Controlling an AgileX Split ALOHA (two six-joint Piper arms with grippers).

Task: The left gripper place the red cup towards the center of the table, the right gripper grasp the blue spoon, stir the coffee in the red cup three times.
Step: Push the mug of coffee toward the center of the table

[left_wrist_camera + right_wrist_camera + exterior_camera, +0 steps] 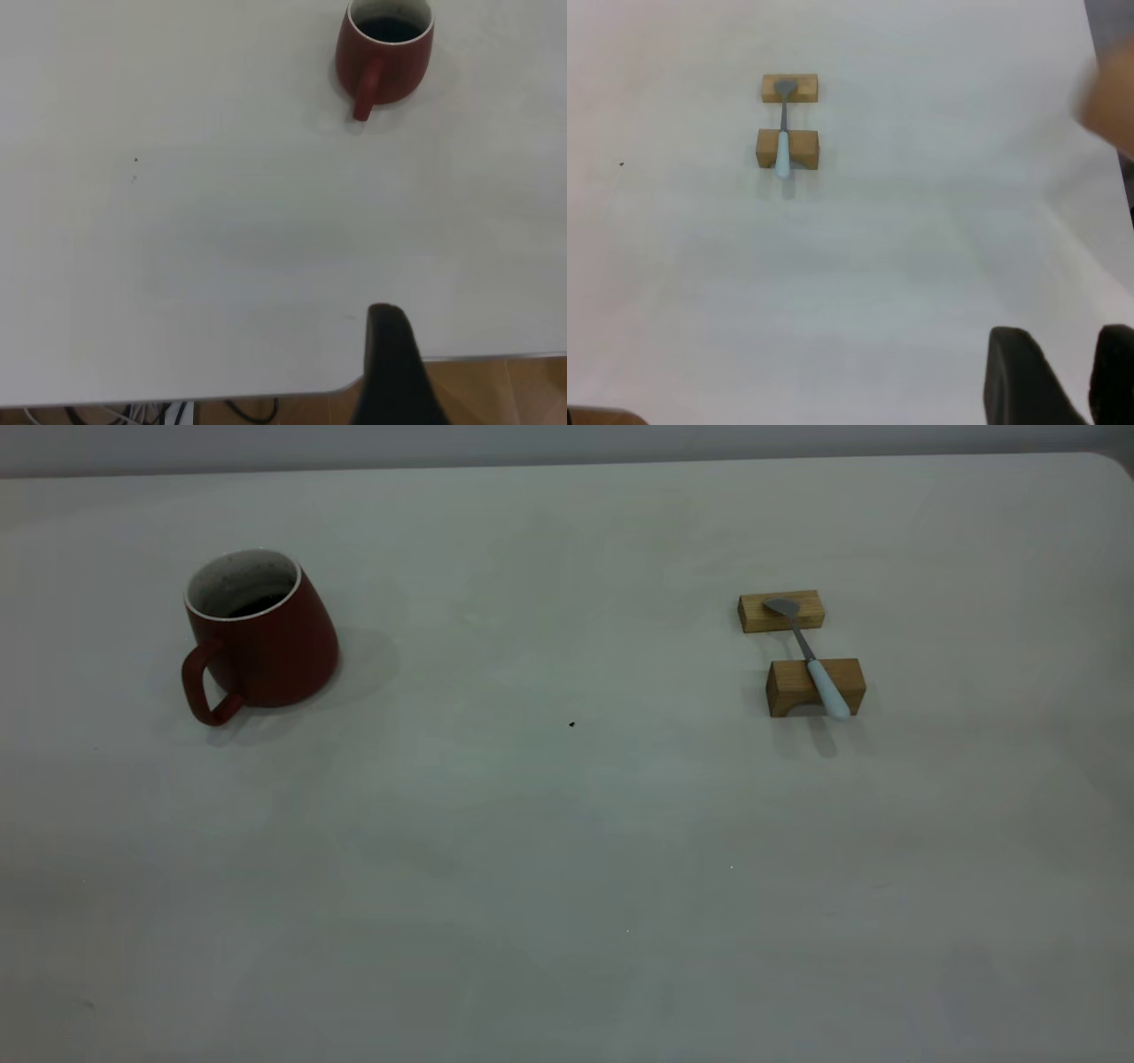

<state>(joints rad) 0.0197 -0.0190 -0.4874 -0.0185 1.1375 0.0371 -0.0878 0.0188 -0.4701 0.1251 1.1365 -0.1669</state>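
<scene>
- On the table (567, 850), left side: red cup (266, 638) upright, handle facing the camera, coffee (257, 605) inside; rigid, probably heavy and fragile, best gripped across the body.
- On the right: blue spoon (811, 655) bridging two wooden blocks (815, 686), bowl away, pale handle toward the camera; light, stiff, slippery.
- Left gripper (394, 372): one finger visible, state unclear.
- Right gripper (1063, 376): apparently parted, empty.
</scene>
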